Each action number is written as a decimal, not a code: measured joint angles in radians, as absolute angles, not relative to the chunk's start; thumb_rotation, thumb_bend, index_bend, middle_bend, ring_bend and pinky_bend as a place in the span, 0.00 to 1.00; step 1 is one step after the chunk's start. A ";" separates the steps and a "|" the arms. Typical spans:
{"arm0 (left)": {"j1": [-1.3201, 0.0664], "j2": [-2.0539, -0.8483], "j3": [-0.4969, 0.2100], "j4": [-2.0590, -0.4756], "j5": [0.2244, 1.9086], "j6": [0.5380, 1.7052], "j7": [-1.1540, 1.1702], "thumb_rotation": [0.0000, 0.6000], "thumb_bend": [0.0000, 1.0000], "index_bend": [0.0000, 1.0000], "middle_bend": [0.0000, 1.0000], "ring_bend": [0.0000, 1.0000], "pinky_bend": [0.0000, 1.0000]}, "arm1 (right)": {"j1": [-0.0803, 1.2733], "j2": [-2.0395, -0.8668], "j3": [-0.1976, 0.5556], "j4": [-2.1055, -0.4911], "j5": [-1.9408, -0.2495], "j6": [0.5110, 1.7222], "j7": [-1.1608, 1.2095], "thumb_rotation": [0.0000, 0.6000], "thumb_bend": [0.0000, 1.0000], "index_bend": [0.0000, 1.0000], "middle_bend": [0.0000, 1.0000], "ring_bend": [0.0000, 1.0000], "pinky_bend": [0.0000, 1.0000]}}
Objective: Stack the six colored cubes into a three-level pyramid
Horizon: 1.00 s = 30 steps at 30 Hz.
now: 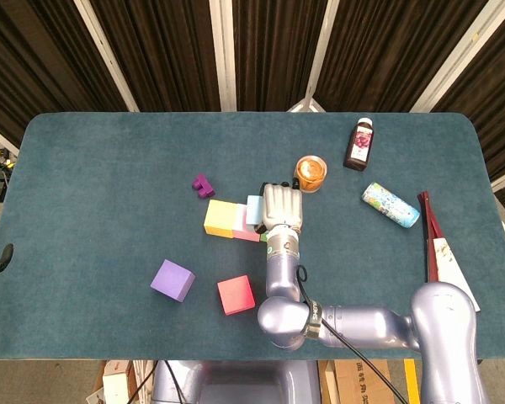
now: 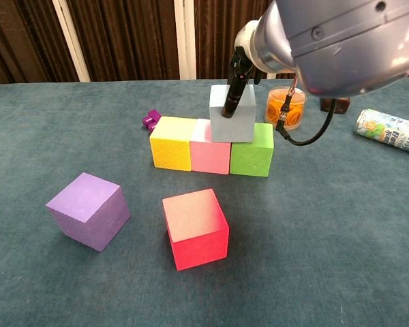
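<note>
Your right robot hand (image 1: pixel 282 206) is over the middle of the bench (image 1: pixel 109 177), and it holds the light blue cube (image 2: pixel 232 112). In the chest view a dark finger (image 2: pixel 234 97) lies down the front of that cube. The light blue cube sits on the row of three cubes, on top of the crack between the pink cube (image 2: pixel 210 148) and the green cube (image 2: pixel 253 151). The yellow cube (image 2: pixel 172 142) is at the left end of the row and touches the pink cube. From the head view your robot hand covers most of the green cube, and only the left part of the light blue cube peeks out beside it.

The red cube (image 2: pixel 195 227) sits alone on the bench, near the front of the row. The purple cube (image 2: pixel 88 210) sits to the left of the red cube, and it is turned a bit. These two are apart from each other and apart from your robot hand.

A small purple block (image 2: pixel 150 120) lies just behind the yellow cube. An orange cup (image 1: pixel 311 172) stands close behind your robot hand. A dark bottle (image 1: pixel 360 144) and a lying can (image 1: pixel 390 204) are further right.

A bit of your left robot hand shows at the left edge of the head view.
</note>
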State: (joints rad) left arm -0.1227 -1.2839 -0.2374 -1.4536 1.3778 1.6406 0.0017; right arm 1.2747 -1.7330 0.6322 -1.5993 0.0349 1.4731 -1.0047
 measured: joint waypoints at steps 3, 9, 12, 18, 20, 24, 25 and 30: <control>-0.123 -1.283 -0.238 -1.454 1.377 1.640 0.001 1.00 0.33 0.07 0.02 0.00 0.00 | 1.276 -1.737 0.639 -1.599 0.038 1.477 -1.013 1.00 0.20 0.36 0.34 0.20 0.00; -0.122 -1.282 -0.238 -1.454 1.377 1.641 -0.001 1.00 0.33 0.07 0.02 0.00 0.00 | 1.274 -1.745 0.648 -1.594 0.038 1.478 -1.018 1.00 0.20 0.36 0.34 0.20 0.00; -0.123 -1.283 -0.240 -1.453 1.375 1.641 0.000 1.00 0.33 0.07 0.02 0.00 0.00 | 1.271 -1.747 0.651 -1.589 0.036 1.478 -1.017 1.00 0.20 0.36 0.34 0.20 0.00; -0.123 -1.285 -0.240 -1.452 1.374 1.641 0.004 1.00 0.33 0.07 0.02 0.00 0.00 | 1.265 -1.750 0.655 -1.586 0.030 1.475 -1.016 1.00 0.20 0.36 0.34 0.20 0.00; -0.123 -1.285 -0.240 -1.452 1.374 1.641 0.005 1.00 0.33 0.07 0.02 0.00 0.00 | 1.264 -1.750 0.657 -1.587 0.030 1.473 -1.017 1.00 0.20 0.36 0.34 0.20 0.00; -0.123 -1.286 -0.241 -1.453 1.373 1.642 0.005 1.00 0.33 0.07 0.02 0.00 0.00 | 1.262 -1.750 0.660 -1.590 0.028 1.473 -1.019 1.00 0.20 0.36 0.34 0.19 0.00; -0.123 -1.286 -0.241 -1.453 1.373 1.643 0.006 1.00 0.33 0.07 0.02 0.00 0.00 | 1.262 -1.749 0.660 -1.592 0.027 1.473 -1.020 1.00 0.20 0.35 0.34 0.19 0.00; -0.123 -1.286 -0.241 -1.453 1.371 1.642 0.006 1.00 0.33 0.07 0.02 0.00 0.00 | 1.261 -1.746 0.664 -1.606 0.031 1.473 -1.028 1.00 0.20 0.34 0.33 0.18 0.00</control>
